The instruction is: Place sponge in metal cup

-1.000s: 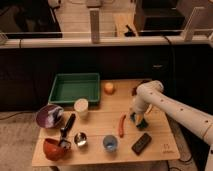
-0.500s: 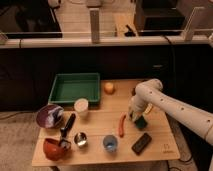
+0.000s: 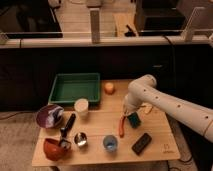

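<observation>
Gripper (image 3: pixel 131 116) slightly higher than before over table (image 3: pixel 162 131), fingers closed around sponge (image 3: pixel 134 120), metal cup (image 3: pixel 80 139) well apart.

No text or label can be read.

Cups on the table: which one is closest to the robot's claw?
The blue cup. The claw sits at the sponge, close by it; the white cup and the metal cup stand farther left.

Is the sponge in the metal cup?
No, the sponge is at the gripper on the table's right side, well apart from the metal cup near the front left.
</observation>
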You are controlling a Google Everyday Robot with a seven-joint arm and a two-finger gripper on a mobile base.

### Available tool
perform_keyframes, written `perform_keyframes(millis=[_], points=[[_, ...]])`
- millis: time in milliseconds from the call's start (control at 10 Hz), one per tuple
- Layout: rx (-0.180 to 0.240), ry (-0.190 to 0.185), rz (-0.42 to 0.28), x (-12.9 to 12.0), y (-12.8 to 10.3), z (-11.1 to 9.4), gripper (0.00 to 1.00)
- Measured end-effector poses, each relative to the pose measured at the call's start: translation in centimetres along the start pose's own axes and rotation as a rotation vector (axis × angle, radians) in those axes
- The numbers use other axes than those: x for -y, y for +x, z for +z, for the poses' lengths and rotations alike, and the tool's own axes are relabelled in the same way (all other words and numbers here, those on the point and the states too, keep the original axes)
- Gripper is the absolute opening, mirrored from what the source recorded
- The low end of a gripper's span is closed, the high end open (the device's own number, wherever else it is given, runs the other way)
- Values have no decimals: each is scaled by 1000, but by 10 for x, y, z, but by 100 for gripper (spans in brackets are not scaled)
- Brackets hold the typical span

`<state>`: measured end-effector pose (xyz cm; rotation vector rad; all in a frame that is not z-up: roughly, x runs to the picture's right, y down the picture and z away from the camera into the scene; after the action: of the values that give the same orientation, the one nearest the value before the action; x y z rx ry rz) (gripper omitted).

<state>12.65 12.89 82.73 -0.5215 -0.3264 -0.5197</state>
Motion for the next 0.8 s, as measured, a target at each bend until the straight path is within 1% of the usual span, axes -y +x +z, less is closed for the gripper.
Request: perform_keyframes(millis=[100, 200, 300, 400, 500, 600, 700, 800], points=[[-6, -3, -20, 0, -7, 1, 2], [-11, -4, -27, -1, -17, 2, 9], [-15, -3, -32, -6, -26, 4, 20], [-19, -4, -36, -8, -27, 4, 24], [-25, -5, -46, -6, -30, 2, 24], [-32, -4, -54, -1, -38, -2, 19], [-40, -5, -62, 0, -50, -6, 7], [-44, -5, -74, 3, -60, -7, 3]])
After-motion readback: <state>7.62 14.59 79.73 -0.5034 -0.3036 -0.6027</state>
